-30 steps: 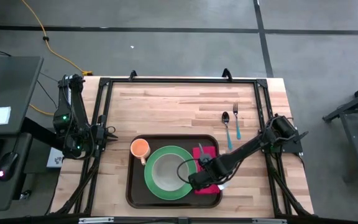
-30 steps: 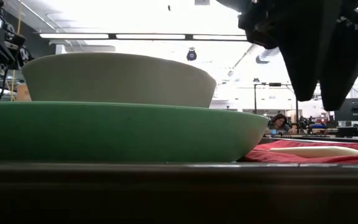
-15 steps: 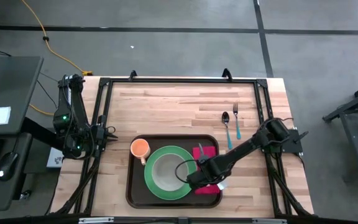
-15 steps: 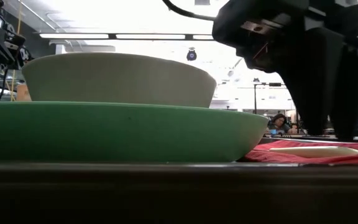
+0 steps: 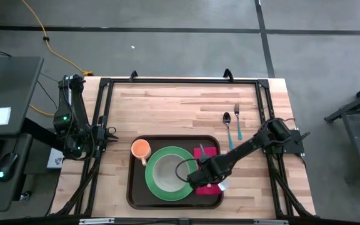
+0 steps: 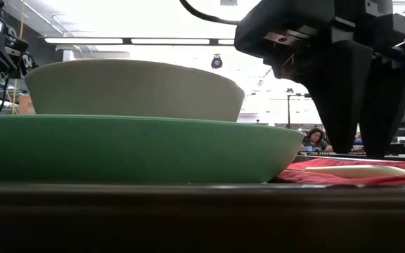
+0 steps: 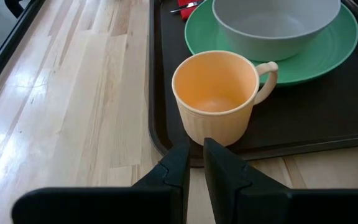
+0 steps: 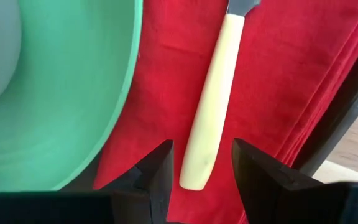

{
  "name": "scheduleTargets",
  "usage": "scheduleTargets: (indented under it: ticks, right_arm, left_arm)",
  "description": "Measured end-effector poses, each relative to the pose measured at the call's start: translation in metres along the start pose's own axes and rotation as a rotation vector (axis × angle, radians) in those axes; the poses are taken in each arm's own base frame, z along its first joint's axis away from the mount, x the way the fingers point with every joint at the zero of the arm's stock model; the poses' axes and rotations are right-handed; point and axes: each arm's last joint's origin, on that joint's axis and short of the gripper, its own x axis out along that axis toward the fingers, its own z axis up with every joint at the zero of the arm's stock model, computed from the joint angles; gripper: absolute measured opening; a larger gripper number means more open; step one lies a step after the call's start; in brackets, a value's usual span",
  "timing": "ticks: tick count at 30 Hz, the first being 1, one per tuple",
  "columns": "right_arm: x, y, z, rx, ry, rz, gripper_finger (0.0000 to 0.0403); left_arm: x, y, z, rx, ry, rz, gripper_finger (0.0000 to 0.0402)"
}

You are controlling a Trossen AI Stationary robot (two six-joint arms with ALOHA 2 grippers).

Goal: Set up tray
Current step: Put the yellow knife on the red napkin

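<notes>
The right gripper [image 8: 201, 165] hangs open just above a knife [image 8: 213, 99] with a cream handle. The knife lies on a red napkin [image 8: 278, 81], straight out ahead of the gripper, handle end nearest, between the fingers. The napkin sits in the brown tray [image 5: 132, 187], beside a green plate [image 5: 150, 186]. The right arm is nearer. The left gripper [image 7: 193, 168] waits at the bench [image 5: 167, 106] edge, nearly closed, holding nothing. A fork [image 5: 237, 119] and spoon [image 5: 228, 128] lie on bare wood.

We see a grey floor [image 5: 167, 50] crossed by dark lines, a yellow cable [image 5: 55, 47] at 10 o'clock, a desk [image 5: 8, 125] at 9, and bright ceiling lights [image 6: 146, 41] beyond.
</notes>
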Motion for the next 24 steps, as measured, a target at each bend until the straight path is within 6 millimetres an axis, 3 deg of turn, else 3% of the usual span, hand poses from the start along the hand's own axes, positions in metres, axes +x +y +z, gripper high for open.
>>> scheduleTargets:
  ticks: [10, 24]
  right_arm:
    - [0.023, 0.004, 0.001, 0.016, 0.054, -0.049, 0.0142]
    - [0.024, 0.005, 0.001, 0.060, 0.038, -0.035, 0.0142]
  left_arm:
    - [0.000, 0.000, 0.000, 0.000, -0.002, 0.001, 0.0079]
    - [0.000, -0.001, 0.001, -0.014, 0.002, -0.013, 0.0079]
